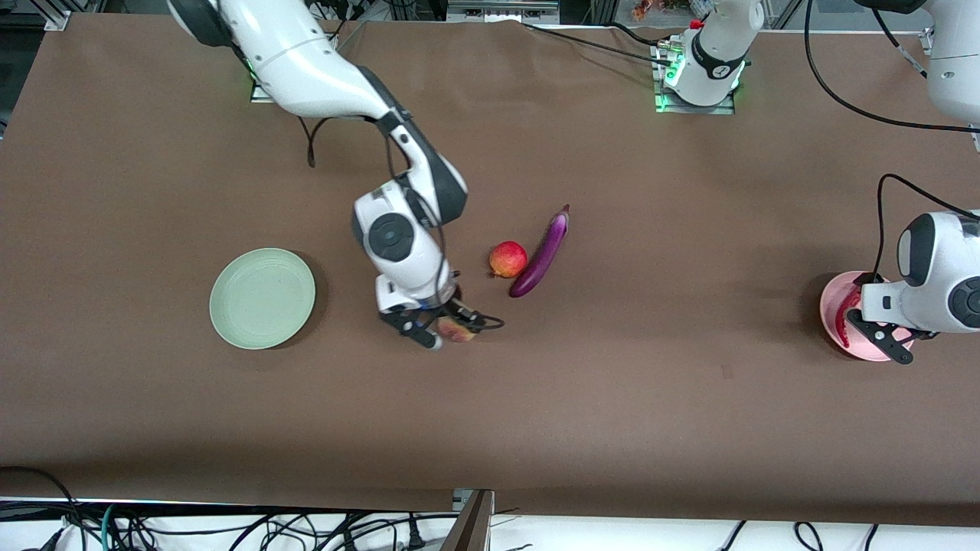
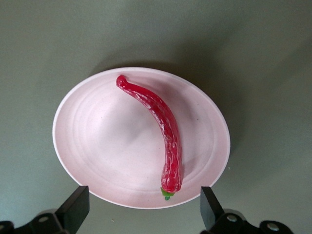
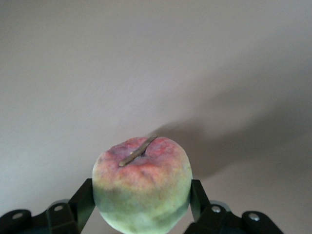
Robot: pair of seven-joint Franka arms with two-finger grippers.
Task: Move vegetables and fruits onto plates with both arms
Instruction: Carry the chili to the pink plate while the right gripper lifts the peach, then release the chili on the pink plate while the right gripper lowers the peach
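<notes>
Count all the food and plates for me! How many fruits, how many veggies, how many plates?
Fruits: 2, the peach in the right gripper and the red fruit on the table.
Veggies: 2, the eggplant on the table and the chili on the pink plate under the open left gripper.
Plates: 2, pink plate and green plate.
Total: 6.

Even overhead light is cast on the table (image 1: pixel 612 398); soft shadows are thrown beside the green plate (image 1: pixel 262 298) and eggplant (image 1: pixel 540 256). A greenish tint is seen in the left wrist view. In the right wrist view the peach (image 3: pixel 142 190) is slightly blurred and the ground plain
</notes>
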